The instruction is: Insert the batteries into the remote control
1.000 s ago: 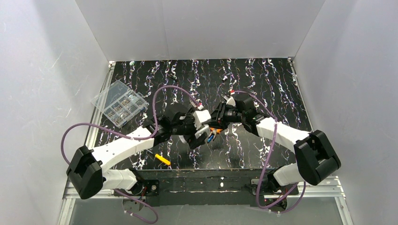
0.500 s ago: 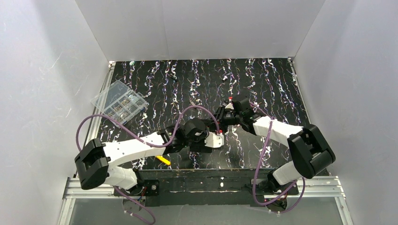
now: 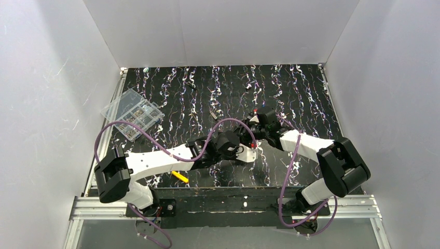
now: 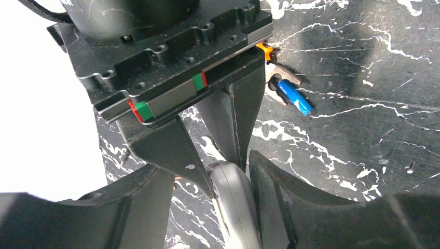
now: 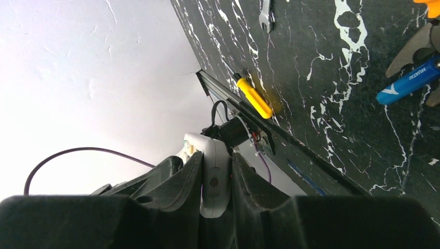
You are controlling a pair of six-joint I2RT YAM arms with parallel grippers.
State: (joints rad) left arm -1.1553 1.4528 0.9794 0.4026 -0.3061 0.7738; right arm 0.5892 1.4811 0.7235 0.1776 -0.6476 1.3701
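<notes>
The white remote control [image 5: 215,176] stands edge-on between the fingers of my right gripper [image 5: 215,158], which is shut on it. In the left wrist view the same remote control [image 4: 233,202] sits between the fingers of my left gripper [image 4: 207,174]. Its right finger [image 4: 280,187] lies against the remote, and a gap shows on the left side. Both grippers meet above the table's near middle, left gripper [image 3: 250,146] and right gripper [image 3: 253,136]. One blue battery [image 4: 293,97] lies on the black table, also seen as the battery [image 5: 410,80] in the right wrist view.
A grey metal tool with an orange part [image 4: 265,52] lies around the battery. A yellow-handled tool [image 3: 180,177] rests near the front edge. A clear compartment box [image 3: 132,114] stands at the left. A small wrench [image 5: 265,15] lies on the mat. White walls surround the table.
My left arm has swung right to meet the right gripper, and its jaws have narrowed around the remote. The right gripper shifted slightly while keeping hold of the remote.
</notes>
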